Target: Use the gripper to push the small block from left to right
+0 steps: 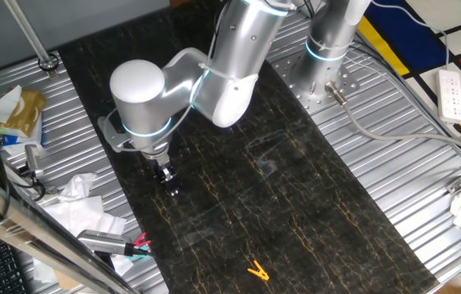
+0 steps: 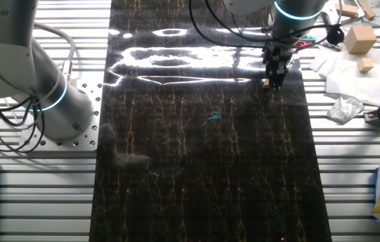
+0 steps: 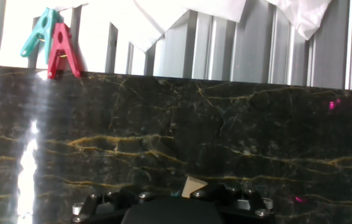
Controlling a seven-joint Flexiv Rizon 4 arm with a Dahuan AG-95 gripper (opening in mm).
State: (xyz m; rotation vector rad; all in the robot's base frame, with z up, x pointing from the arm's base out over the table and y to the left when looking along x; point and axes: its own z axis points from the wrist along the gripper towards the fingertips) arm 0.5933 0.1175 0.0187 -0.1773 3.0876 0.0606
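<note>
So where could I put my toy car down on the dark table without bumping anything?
The wide dark middle of the mat is bare, between the pincer, the yellow clip and the second arm's base. It is crowded by the pincer, where the small block sits, and along that edge with crumpled tissues.

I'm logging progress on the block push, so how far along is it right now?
Approach looks done: the black two-finger gripper is down at the dark marble-patterned mat, beside the tiny light-brown wooden cube. In hand: the hand view shows the cube right at the fingers; contact cannot be confirmed. Left: the push itself, since the cube sits near the mat's edge by the white tissues.
</note>
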